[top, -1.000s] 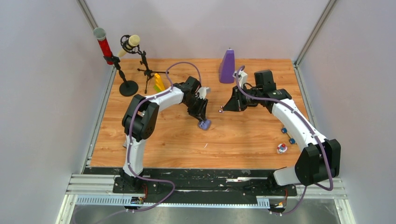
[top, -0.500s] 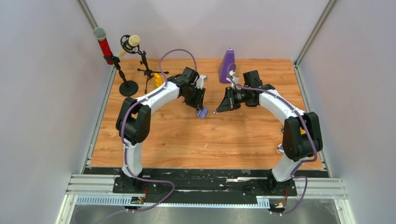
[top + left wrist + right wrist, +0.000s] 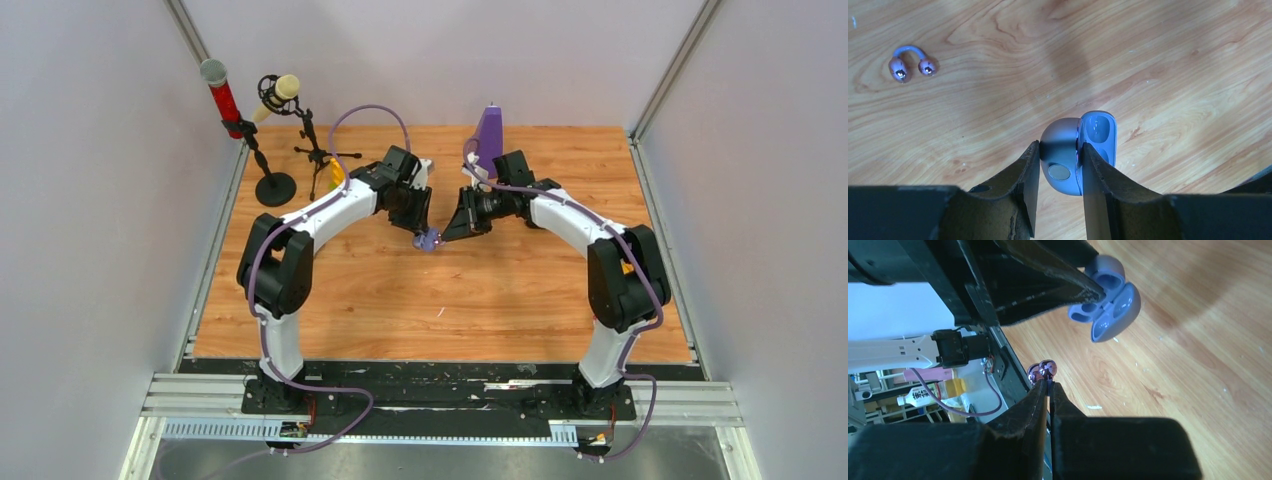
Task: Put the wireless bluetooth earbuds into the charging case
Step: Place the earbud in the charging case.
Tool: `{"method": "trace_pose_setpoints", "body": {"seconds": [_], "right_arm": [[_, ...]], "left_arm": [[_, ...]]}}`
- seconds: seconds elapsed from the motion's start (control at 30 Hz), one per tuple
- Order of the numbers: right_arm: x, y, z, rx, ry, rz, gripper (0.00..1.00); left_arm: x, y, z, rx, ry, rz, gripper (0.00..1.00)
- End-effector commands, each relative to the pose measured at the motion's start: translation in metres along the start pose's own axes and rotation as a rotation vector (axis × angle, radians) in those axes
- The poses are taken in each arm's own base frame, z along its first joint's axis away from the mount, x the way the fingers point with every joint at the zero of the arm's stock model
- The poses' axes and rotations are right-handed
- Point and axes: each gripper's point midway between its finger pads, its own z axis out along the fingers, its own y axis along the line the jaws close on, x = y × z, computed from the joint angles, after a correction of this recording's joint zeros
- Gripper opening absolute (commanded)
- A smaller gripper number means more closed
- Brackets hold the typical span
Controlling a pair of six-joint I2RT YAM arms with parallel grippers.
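As the two arms meet over the middle of the table (image 3: pixel 500 300), the left gripper (image 3: pixel 424 231), jaws partly closed, clamps the open charging case (image 3: pixel 1063 145) with its wells facing the right gripper (image 3: pixel 1048 385). That gripper is pinched fully shut on one pale purple earbud (image 3: pixel 1043 371), just short of the case. This looks like the insertion approach: next the bud must be lined up with a well, eased in and released, while a second earbud (image 3: pixel 910 62) waits on the wood and a purple cone (image 3: pixel 489 135) stands at the far edge.
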Motion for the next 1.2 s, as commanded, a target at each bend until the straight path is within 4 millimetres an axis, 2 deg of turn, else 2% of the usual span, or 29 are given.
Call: {"method": "trace_pose_setpoints", "body": {"seconds": [0.0, 0.27, 0.63, 1.17], "right_arm": [[-0.021, 0.010, 0.009, -0.004, -0.045, -0.030, 0.03], [-0.024, -0.004, 0.025, 0.001, -0.017, 0.020, 0.03], [-0.026, 0.003, 0.033, -0.028, 0.000, 0.023, 0.03], [-0.027, 0.000, 0.046, 0.044, 0.006, -0.018, 0.03]], "left_arm": [[-0.024, -0.006, -0.027, -0.002, -0.114, -0.023, 0.30], [-0.027, -0.009, -0.038, -0.002, -0.149, -0.028, 0.30], [-0.025, -0.009, -0.040, 0.003, -0.155, -0.026, 0.30], [-0.023, -0.010, -0.043, 0.006, -0.165, -0.019, 0.30]]}}
